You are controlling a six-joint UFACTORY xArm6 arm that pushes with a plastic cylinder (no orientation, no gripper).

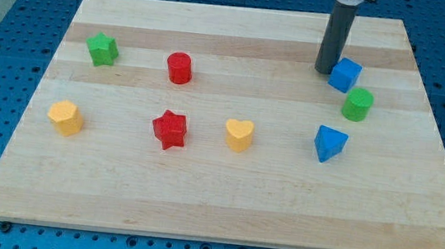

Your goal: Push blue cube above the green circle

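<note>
The blue cube (344, 74) sits near the view's upper right of the wooden board (223, 199). The green circle, a short green cylinder (357, 104), stands just below and slightly right of the cube, almost touching it. My tip (323, 70) rests on the board right beside the cube's left side, touching or nearly touching it. The dark rod rises from there toward the view's top.
A blue triangular block (329, 143) lies below the green cylinder. A yellow heart (239, 134), a red star (169, 129) and a yellow hexagon (66, 116) line the middle row. A red cylinder (179, 68) and a green star (102, 48) sit upper left.
</note>
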